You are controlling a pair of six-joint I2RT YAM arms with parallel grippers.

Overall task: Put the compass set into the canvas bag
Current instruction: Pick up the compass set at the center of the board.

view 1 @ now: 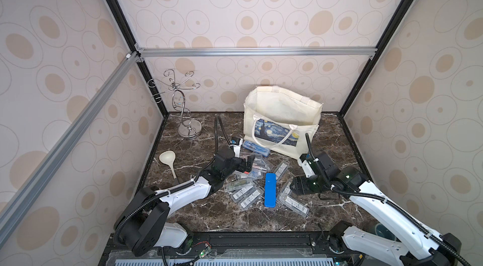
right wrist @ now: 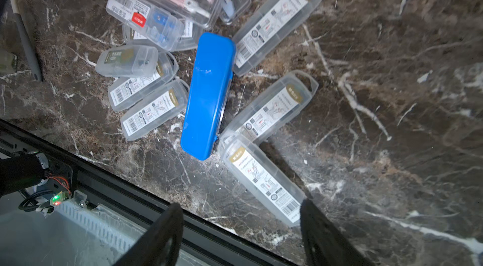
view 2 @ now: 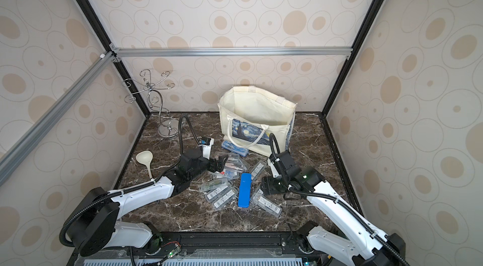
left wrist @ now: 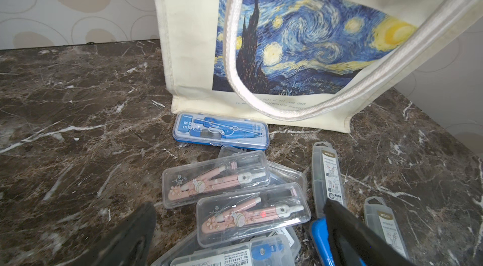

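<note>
The cream canvas bag (view 1: 282, 113) (view 2: 256, 110) (left wrist: 188, 42) stands open and upright at the back of the table. Several compass sets in clear cases lie scattered in front of it, among them a solid blue case (view 1: 270, 190) (right wrist: 209, 95) and a blue-rimmed one (left wrist: 220, 131) against the bag's foot. My left gripper (view 1: 247, 164) (left wrist: 239, 228) is open, well above the pile, its fingers short of the clear cases holding pink compasses (left wrist: 253, 215). My right gripper (view 1: 294, 186) (right wrist: 241, 236) is open and holds nothing, beside a clear case (right wrist: 264, 181) near the table's front.
A wire hook stand (view 1: 187, 105) rises at the back left, and a cream ladle (view 1: 170, 162) lies by the left wall. The bag's white handle (left wrist: 235, 42) hangs down over its print. The black front rail (right wrist: 130, 194) runs well in front of my right gripper.
</note>
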